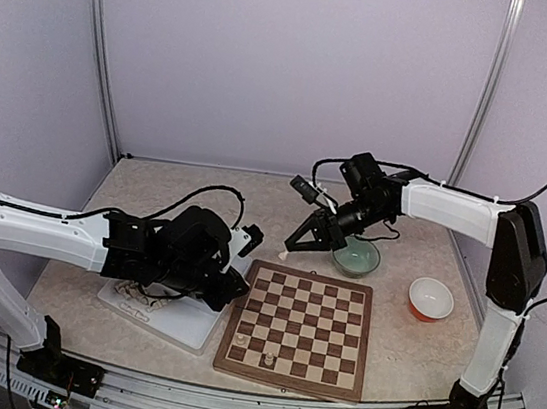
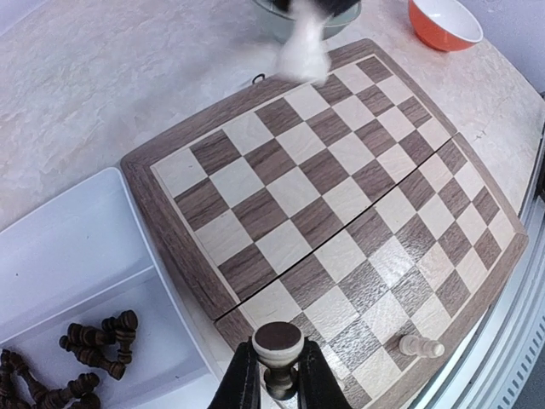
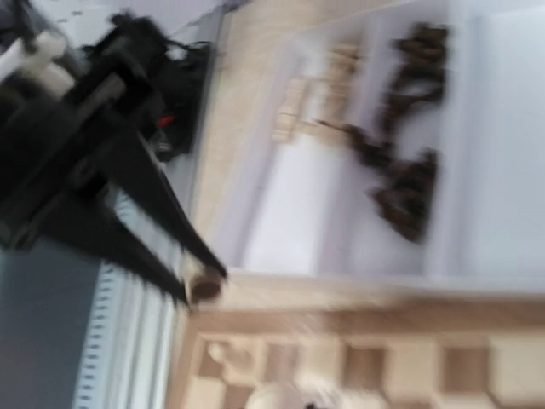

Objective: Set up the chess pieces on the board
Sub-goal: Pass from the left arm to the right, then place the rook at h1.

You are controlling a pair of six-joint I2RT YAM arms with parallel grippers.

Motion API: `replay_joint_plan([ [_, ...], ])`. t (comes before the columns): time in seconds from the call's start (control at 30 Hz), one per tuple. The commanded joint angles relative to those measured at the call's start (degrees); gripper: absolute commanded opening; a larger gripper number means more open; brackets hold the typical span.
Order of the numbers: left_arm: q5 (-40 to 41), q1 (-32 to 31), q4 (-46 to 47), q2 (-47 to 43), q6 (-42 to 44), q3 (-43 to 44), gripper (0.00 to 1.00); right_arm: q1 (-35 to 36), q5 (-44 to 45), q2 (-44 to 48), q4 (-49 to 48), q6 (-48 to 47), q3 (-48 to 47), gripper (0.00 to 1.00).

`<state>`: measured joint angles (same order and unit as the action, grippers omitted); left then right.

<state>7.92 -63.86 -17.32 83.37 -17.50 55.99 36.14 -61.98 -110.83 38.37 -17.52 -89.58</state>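
The top view hides what the left wrist view shows: the left gripper (image 2: 272,388) is closed on a dark pawn (image 2: 278,341), pinching its thin neck, at the edge of the board (image 2: 289,183) nearest the hand. The pawn stands straight up, long way up and down, wide flat base on top. It is dark brown. Just right of the fingers a cream piece (image 2: 421,345) stands upright on the board. Left of the hand, more dark pieces (image 2: 94,354) lie heaped in the white tray (image 2: 77,247). The right gripper (image 1: 293,247) is squeezed shut over the board's far corner, on what looks like a small pale piece (image 2: 302,53). It is too blurry to name.
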Motion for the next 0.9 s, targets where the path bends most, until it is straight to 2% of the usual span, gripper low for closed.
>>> replay_joint_plan([
  [0.0,-0.1,2.2,2.0,0.3,1.5,-1.2,0.00,-3.1,6.8,8.0,6.0,-7.5,5.0,0.00],
  [0.2,-0.4,6.1,2.3,2.3,2.9,2.5,0.00,-3.2,24.2,25.1,8.9,-21.7,23.6,0.00],
  [0.33,0.6,8.2,2.5,4.2,2.9,4.3,0.00,-2.1,28.5,33.5,10.4,-28.7,32.2,0.00],
  [0.43,1.2,9.4,2.6,5.1,1.8,5.2,0.00,2.1,32.7,37.6,10.4,-31.8,36.8,0.00],
  [0.57,2.1,9.9,2.8,6.5,0.0,6.2,0.00,8.6,37.3,40.3,9.0,-32.7,41.4,0.00],
  [0.87,3.0,9.9,1.6,6.5,-1.8,5.7,0.01,18.3,40.3,38.6,8.4,-32.2,45.4,0.00],
])
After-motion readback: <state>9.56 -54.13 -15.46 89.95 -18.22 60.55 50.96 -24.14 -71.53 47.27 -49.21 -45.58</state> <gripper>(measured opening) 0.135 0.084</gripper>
